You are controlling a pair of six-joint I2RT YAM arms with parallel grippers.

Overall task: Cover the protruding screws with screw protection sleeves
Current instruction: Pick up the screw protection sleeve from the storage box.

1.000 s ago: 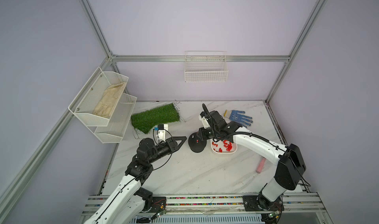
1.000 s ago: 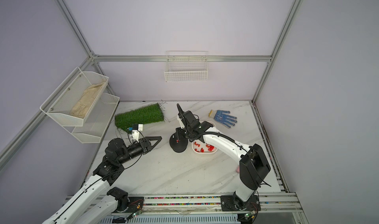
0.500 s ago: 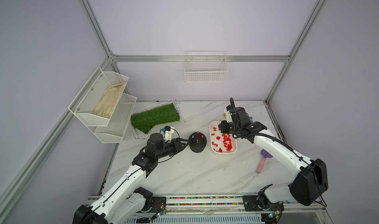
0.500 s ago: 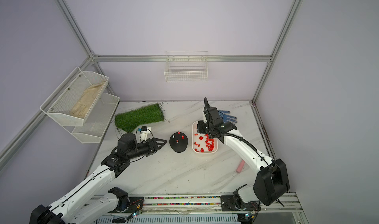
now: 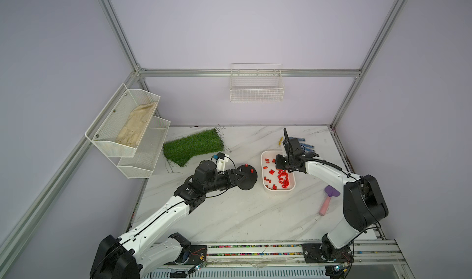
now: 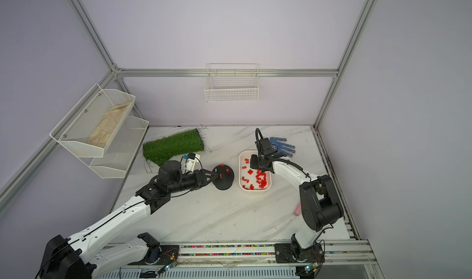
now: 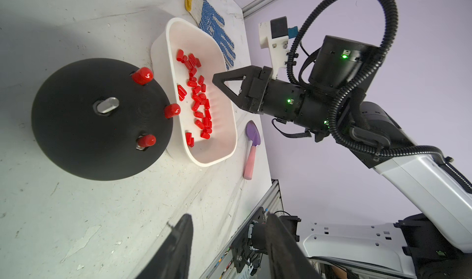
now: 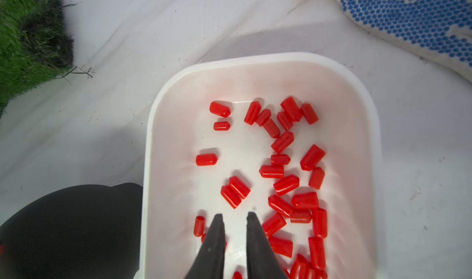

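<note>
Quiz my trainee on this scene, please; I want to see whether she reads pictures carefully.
1. True or false: the right claw grips a sleeve.
2. How many screws on the black base wear red sleeves? A) one B) three C) four
3. Fill in: the loose sleeves lie in the white ____.
Key: 1. False; its jaws stand apart with nothing between them. 2. B; one screw stands bare. 3. tray.
</note>
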